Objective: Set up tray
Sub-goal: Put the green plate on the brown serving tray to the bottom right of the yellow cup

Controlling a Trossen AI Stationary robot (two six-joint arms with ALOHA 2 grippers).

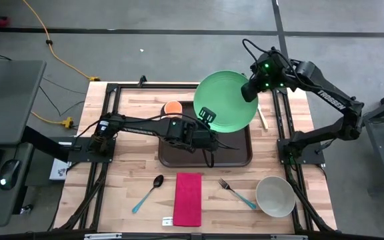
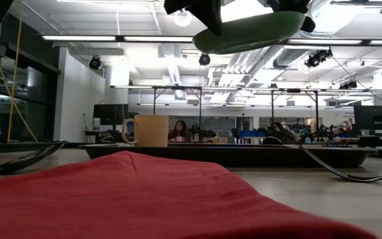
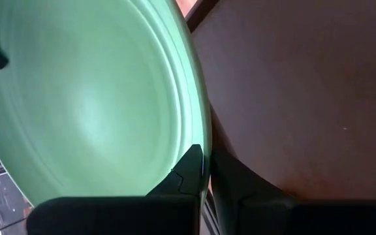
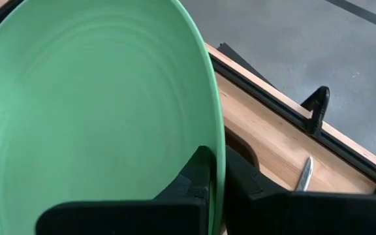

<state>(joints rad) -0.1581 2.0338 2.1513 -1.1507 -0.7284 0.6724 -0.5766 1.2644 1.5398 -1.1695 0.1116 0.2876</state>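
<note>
Spoon [image 1: 149,192], red napkin [image 1: 188,199], fork [image 1: 237,193] and bowl [image 1: 275,196] lie along the bench's near edge. The left tool [image 1: 207,115] pinches the green plate [image 1: 225,101] at its near rim above the tray [image 1: 235,155] mid-bench; the right tool [image 1: 250,90] is clenched on the plate's far-right rim. Handover or lowering seems underway; next, lower the plate level onto the tray.

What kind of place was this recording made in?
Most likely a robotics lab or workshop. The low view shows a large open room with strip lights, exposed ceiling ducts and rows of benches with monitors. From above, the wooden table stands on bare concrete with a yellow cable trailing across it.
</note>
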